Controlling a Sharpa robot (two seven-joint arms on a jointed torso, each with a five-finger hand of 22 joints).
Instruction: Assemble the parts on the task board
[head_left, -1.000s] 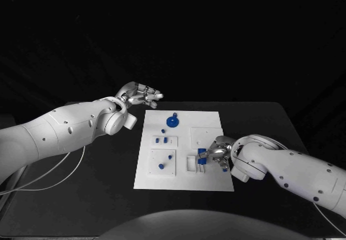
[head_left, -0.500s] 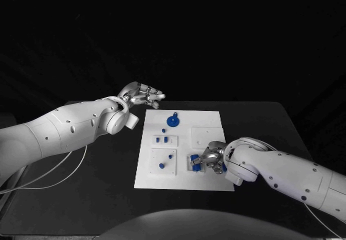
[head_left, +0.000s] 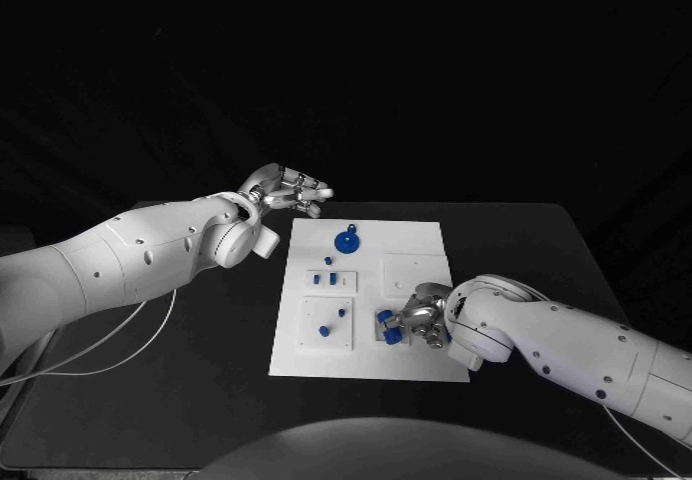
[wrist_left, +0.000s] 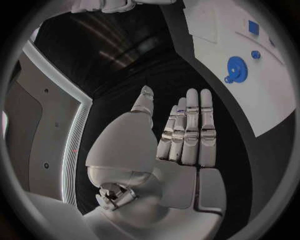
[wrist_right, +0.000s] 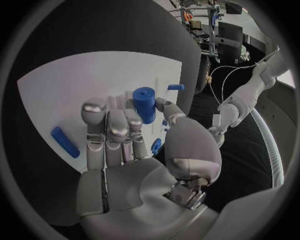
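Matt black table (head_left: 216, 340); smooth white matt board (head_left: 418, 240); blue plastic-looking peg (wrist_right: 144, 104) and disc (wrist_left: 237, 68); glossy white arm shells; hands (wrist_right: 128, 145) (wrist_left: 169, 145) of satin silver metal.

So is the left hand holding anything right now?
No, it holds nothing: the left hand hangs beside the task board, fingers straight, palm bare.

- Dim overall, with black surroundings swallowing the table (head_left: 216, 400) edges.
- Bright, slightly blown-out white on the task board (head_left: 418, 240) and arms.
- Soft glare on each robot hand in wrist views.
- Strong fisheye bending, dark circular vignette at rims.
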